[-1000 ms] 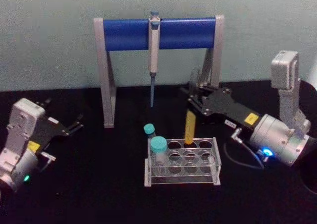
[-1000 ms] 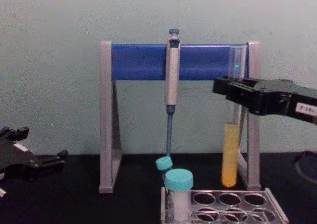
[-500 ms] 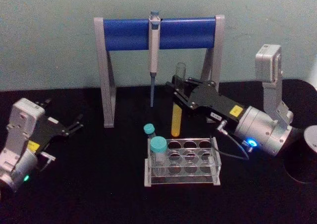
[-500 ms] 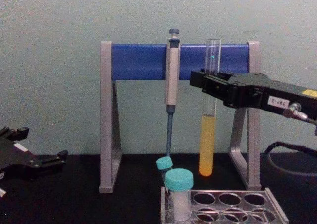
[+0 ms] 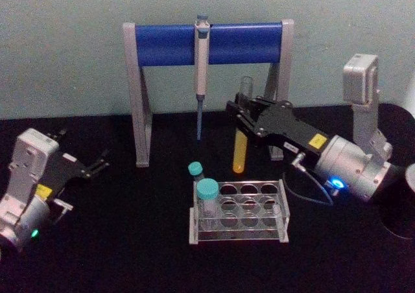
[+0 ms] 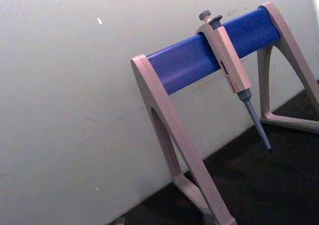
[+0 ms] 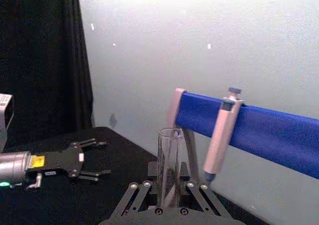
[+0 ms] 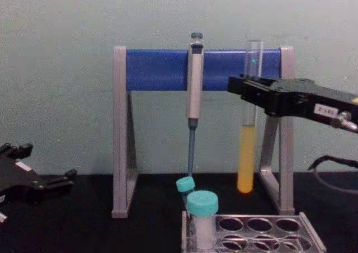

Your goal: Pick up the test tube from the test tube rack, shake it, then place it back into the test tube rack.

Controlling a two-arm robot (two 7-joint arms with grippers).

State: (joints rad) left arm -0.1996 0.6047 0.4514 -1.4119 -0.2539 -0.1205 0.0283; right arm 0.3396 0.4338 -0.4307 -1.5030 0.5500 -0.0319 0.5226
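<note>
Above and behind the rack [image 5: 259,233], the right gripper [image 5: 242,116] pinches the upper part of the test tube [image 5: 239,152], which looks light, slippery and easy to break, so a gentle hold high above the yellow liquid [image 8: 246,163] seems best; the left gripper [image 5: 98,163] sits aside, wide open.

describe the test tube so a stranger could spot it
Find the blue-barred grey stand. Right of its hanging pipette, the right gripper holds the test tube up, out of the test tube rack. Unlike the teal-capped vials, it is capless with yellow liquid.
</note>
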